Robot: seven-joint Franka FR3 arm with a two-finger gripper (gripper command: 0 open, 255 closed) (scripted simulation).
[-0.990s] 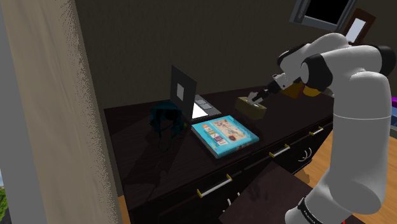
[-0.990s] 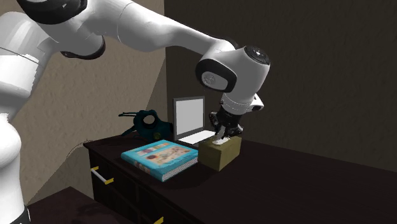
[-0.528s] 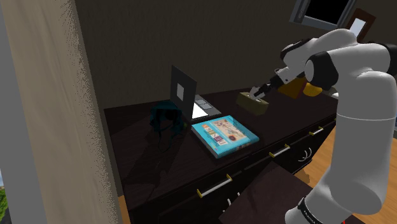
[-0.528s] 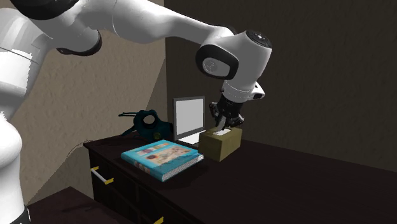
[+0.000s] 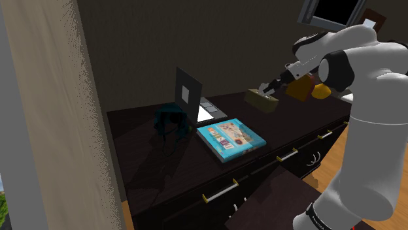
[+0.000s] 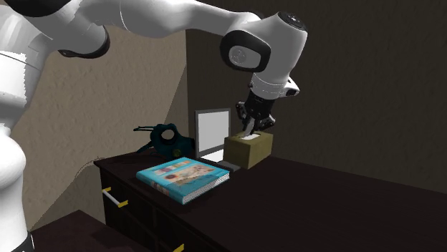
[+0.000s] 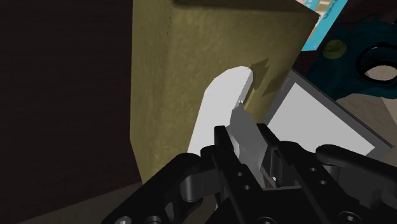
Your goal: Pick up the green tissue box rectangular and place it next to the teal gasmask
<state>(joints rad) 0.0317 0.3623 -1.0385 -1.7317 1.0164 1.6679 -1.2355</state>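
In the claw (image 6: 248,129), seemingly matte olive tissue box (image 6: 253,149)

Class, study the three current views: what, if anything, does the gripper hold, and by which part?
The gripper holds the olive tissue box. Its fingers are shut on the white tissue sticking out of the box's top.

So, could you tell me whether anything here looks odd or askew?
Yes. The olive tissue box hangs tilted over the dark dresser. The gripper has its fingers shut on the white tissue poking from the box's top, not on its sides, so the hold looks precarious. Nothing else stands out.
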